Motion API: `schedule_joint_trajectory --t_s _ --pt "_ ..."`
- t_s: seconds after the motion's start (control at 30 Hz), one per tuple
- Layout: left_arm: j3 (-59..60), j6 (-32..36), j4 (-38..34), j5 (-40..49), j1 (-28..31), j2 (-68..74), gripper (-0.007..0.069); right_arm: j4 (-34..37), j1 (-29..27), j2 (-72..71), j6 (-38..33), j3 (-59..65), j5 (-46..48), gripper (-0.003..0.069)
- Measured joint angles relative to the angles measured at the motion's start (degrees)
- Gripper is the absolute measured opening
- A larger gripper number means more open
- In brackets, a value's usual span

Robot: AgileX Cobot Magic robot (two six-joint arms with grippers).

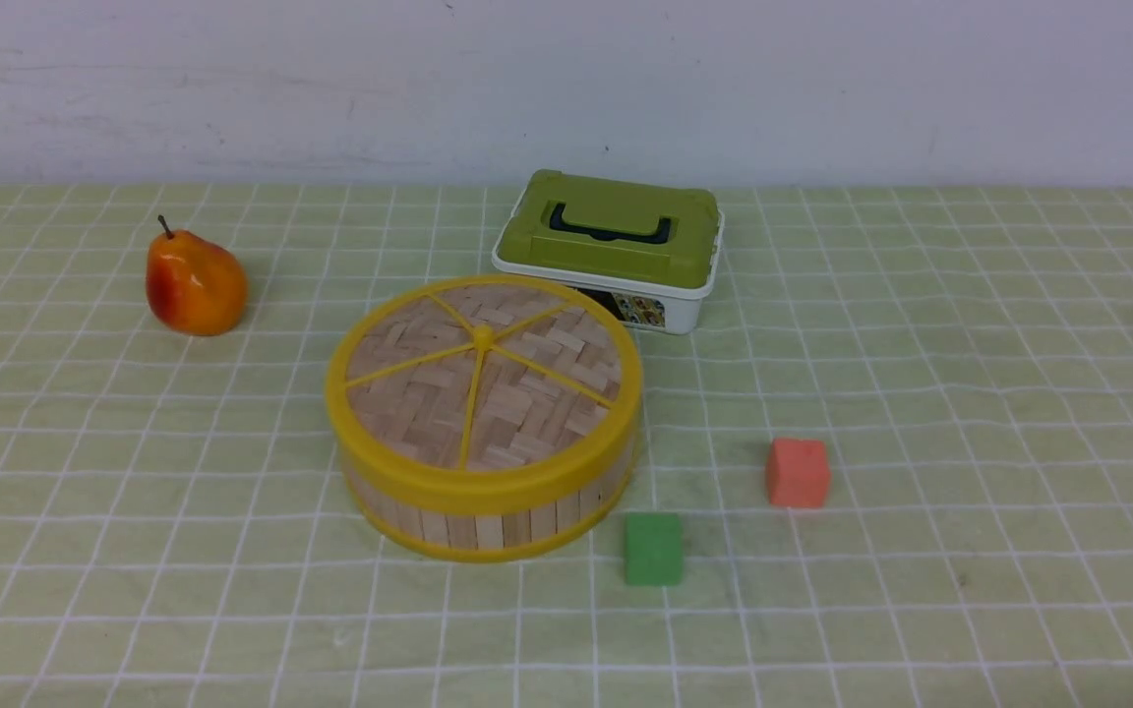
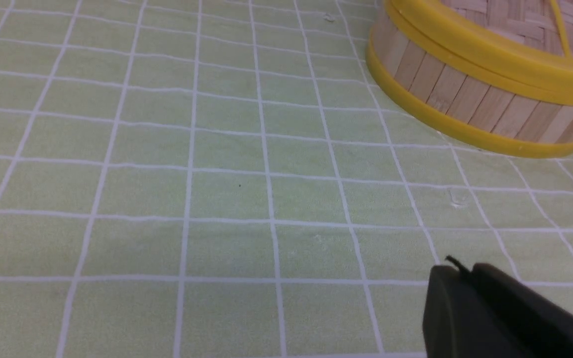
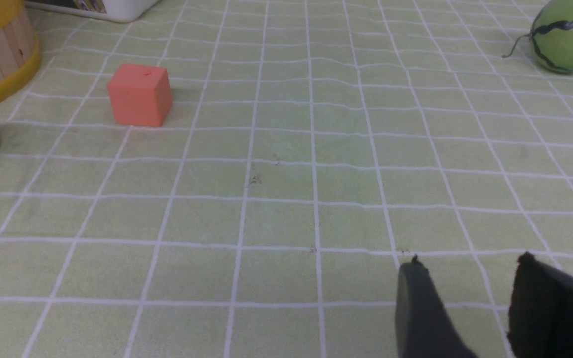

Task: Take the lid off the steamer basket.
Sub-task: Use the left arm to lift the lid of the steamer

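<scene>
The lid (image 1: 517,393) sits on the steamer basket (image 1: 490,531), left of centre in the front view; being round, it gives you no long axis. Your left gripper (image 2: 458,268), fingertips together and empty, looks nearer, the basket ahead and rightward; your right gripper (image 3: 470,261) stands parted, empty.

Light: dim, even | shadows: faint, soft | gripper (image 3: 468,256) fingertips: blurred

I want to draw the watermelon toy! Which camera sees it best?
The right wrist view: it shows the watermelon's striped side and curly stem. The front view catches only an edge; the left wrist view, none.
</scene>
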Motion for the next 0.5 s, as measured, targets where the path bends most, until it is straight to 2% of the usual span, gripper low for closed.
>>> schedule_joint_trajectory --t_s 0.37,0.5 --pt "0.00 0.00 0.02 -1.51 0.00 0.00 0.0039 0.00 0.00 0.00 0.00 0.00 0.00 0.0241" --pt "0.00 0.00 0.19 -7.49 0.00 0.00 0.0040 0.00 0.00 0.00 0.00 0.00 0.00 0.0241"
